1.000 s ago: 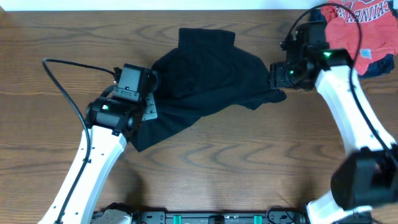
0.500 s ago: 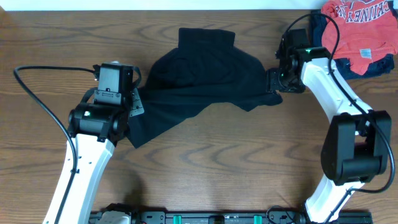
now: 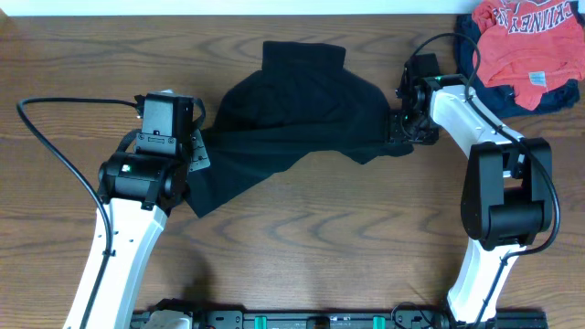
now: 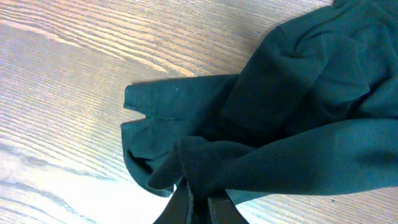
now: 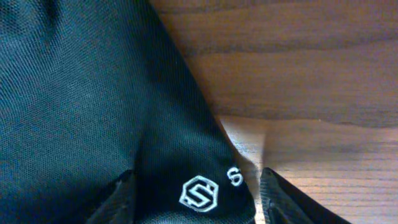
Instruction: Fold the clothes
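Arms: the left arm rises from the near edge on the left and bends inward. The right arm rises from the near edge on the right and its wrist turns back toward the centre.
Left gripper (image 3: 197, 153): closed tight on a bunched fold at the left edge of the black shirt (image 3: 292, 119).
Right gripper (image 3: 395, 128): low at the shirt's right edge, fingers spread wide to either side of the cloth and not pressing on it.
Shirt position: on the wooden table (image 3: 320, 265), centred toward the far side, between the two grippers.
Shirt axis: longest left to right, with a pulled ridge running from one gripper to the other. A squared flap points to the far edge and a loose corner hangs to the near left.
Left wrist view only: the pinched fold at the gripper (image 4: 200, 202), with a notched hem of the shirt (image 4: 298, 93) flat on the wood beyond.
Right wrist view only: a small white logo (image 5: 199, 193) on the shirt (image 5: 74, 93) between the fingers of the gripper (image 5: 196, 186), with bare wood beside the right finger.
Overhead view only: a red shirt with white lettering (image 3: 521, 37) lying on a navy garment (image 3: 468, 46) at the far right corner, apart from the black one.
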